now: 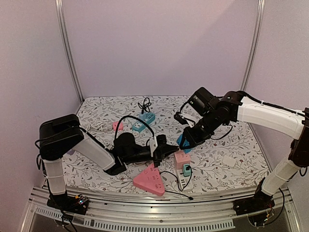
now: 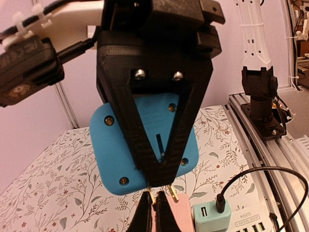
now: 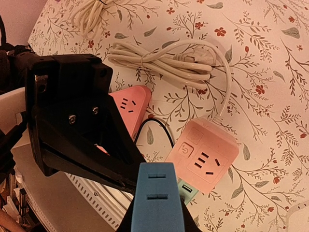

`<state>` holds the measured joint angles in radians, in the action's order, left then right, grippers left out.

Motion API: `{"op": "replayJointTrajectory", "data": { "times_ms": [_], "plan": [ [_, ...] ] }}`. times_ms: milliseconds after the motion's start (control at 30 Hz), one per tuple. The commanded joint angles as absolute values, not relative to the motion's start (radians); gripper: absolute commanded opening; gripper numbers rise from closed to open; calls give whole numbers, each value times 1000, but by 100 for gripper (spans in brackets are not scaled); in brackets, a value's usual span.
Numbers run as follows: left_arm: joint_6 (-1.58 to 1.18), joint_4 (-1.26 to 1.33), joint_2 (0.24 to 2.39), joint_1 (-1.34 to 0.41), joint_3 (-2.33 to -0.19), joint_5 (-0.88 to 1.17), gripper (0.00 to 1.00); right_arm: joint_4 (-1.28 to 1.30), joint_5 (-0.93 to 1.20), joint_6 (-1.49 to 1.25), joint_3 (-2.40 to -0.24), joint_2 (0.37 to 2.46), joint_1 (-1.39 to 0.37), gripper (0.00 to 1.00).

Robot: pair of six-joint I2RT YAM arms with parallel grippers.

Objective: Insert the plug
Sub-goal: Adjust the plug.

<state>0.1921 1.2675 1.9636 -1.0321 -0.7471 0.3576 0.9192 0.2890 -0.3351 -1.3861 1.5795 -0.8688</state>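
Brass pins of the plug [image 2: 151,195] are seen just past the tips of the left end effector [image 2: 153,208]. This end effector is closed, with no plug body between its fingers, at the bottom centre of the left wrist frame. The pins stick out from the blue socket block [image 2: 108,159], which is gripped by the closed right end effector [image 2: 159,174] and appears raised off the desk [image 1: 231,159].

The pins are still bare, so insertion is judged not yet begun. Grasping of the block is done. Final alignment, the push home and release are left. The face turned toward the left wrist camera carries screws and a single dark slit, so it cannot be confirmed that a socket face is presented.

Only in the right wrist view are two slots shown on a narrow face of the block, along with the socket holes of the pink socket cube [image 3: 205,157] lying beside it. Only in the top external view is the black cable [image 1: 135,118], looped above the left arm, shown.
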Motion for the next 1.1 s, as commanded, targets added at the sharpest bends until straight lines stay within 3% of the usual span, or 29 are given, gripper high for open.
{"op": "replayJointTrajectory", "data": {
  "times_ms": [0, 600, 1067],
  "plan": [
    [195, 1259, 1967, -1049, -761, 369, 0, 879, 332, -315, -1389, 1556, -879, 0],
    [197, 1258, 1967, -1049, -744, 329, 0, 705, 580, -431, -1312, 1480, -813, 0],
    [199, 1269, 1968, -1049, -735, 313, 0, 606, 625, -527, -1220, 1399, -773, 0]
  ]
}}
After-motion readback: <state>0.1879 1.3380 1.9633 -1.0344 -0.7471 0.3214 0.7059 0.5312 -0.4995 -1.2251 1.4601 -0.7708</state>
